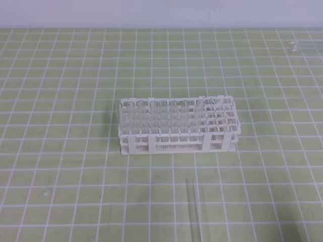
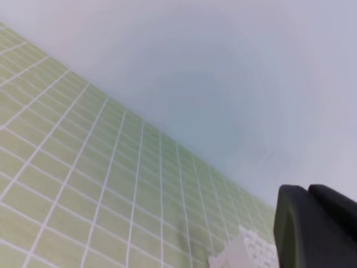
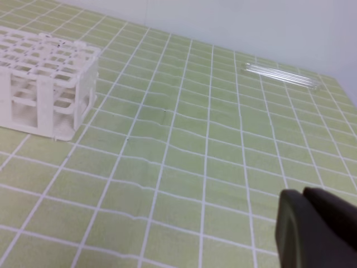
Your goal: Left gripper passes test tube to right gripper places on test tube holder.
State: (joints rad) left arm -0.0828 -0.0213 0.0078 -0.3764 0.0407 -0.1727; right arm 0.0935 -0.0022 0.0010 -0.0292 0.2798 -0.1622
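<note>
so nothing is picked up yet. the test tube [image 1: 193, 212] lies flat on the mat, in front of the test tube holder [image 1: 176, 125], well apart from both grippers. the left gripper [image 2: 315, 226] and right gripper [image 3: 315, 229] are closed and empty. next, the left must open and reach down to the tube.

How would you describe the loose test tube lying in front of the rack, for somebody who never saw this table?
Find the white test tube holder in the middle of the green grid mat. Below its front wall, near the bottom edge of the high view, a clear test tube lies flat; the rack's tubes stand upright.
</note>
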